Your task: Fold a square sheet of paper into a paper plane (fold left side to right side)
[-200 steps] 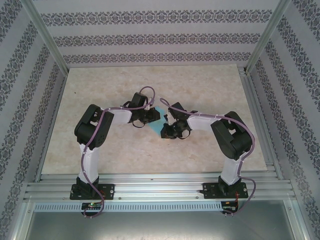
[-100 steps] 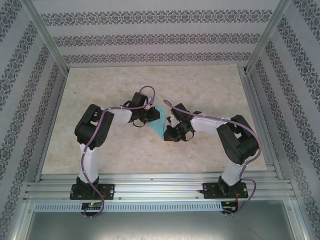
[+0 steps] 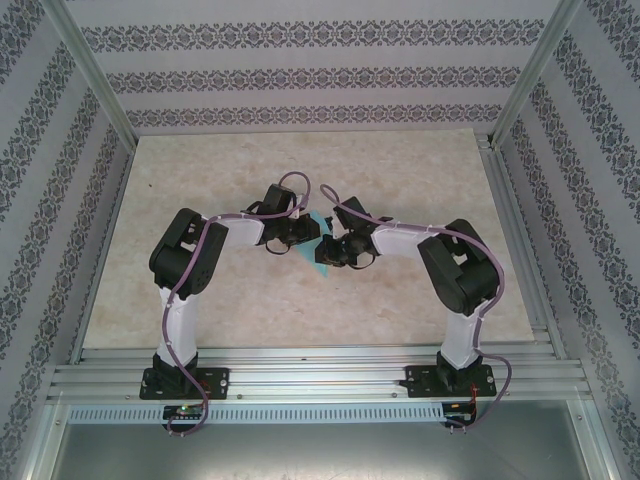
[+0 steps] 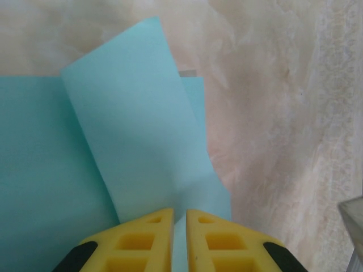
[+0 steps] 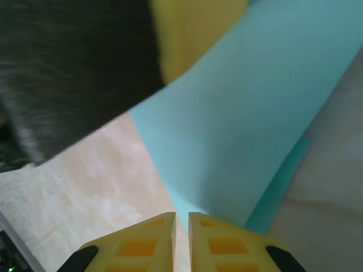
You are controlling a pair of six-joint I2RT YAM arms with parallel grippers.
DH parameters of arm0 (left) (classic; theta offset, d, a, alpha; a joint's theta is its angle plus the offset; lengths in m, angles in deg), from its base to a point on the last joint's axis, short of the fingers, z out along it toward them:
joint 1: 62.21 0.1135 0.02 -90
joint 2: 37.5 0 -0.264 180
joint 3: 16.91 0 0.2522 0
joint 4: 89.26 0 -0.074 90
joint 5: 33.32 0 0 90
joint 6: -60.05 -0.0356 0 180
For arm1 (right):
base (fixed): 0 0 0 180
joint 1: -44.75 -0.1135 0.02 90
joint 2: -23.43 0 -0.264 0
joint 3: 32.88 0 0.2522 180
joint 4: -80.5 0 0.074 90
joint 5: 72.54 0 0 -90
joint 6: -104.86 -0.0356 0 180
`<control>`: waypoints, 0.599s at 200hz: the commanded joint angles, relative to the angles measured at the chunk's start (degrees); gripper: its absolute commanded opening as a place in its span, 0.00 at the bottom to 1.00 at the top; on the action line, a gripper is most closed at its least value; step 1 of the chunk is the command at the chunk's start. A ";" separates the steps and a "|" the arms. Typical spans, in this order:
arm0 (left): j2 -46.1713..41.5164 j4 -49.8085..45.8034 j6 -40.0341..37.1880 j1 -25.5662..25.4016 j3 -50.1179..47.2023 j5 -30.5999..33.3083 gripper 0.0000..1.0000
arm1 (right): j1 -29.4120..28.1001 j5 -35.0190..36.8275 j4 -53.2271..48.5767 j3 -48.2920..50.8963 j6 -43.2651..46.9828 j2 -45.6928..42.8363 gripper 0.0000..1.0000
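The square sheet of paper is turquoise and lies at the table's middle, mostly hidden under both grippers. My left gripper is nearly shut over it. In the left wrist view a flap of the sheet stands raised and runs down into the narrow gap between the yellow fingertips of the left gripper. My right gripper sits just right of the left one. It is nearly shut over the sheet near a pointed corner, which is not held. The paper plane is still being folded.
The marbled beige table top stretches out around both arms. Aluminium rails run along the near edge, with posts at the far corners. Patterned walls close in the sides and back. The left gripper's finger looms close in the right wrist view.
My right gripper has swung left toward the left gripper, leaving the sheet's corner where it was, so less turquoise shows from above. The left arm has stayed put.
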 commanded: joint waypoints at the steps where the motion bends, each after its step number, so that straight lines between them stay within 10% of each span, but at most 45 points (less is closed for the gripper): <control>1: 3.67 -3.54 -1.69 0.33 -1.60 6.38 0.16 | -0.13 4.08 -1.30 -2.13 1.35 1.84 0.14; 120: 0.86 -6.89 -2.74 0.46 1.51 4.27 0.22 | 0.15 4.35 -5.50 9.97 1.01 -10.36 0.19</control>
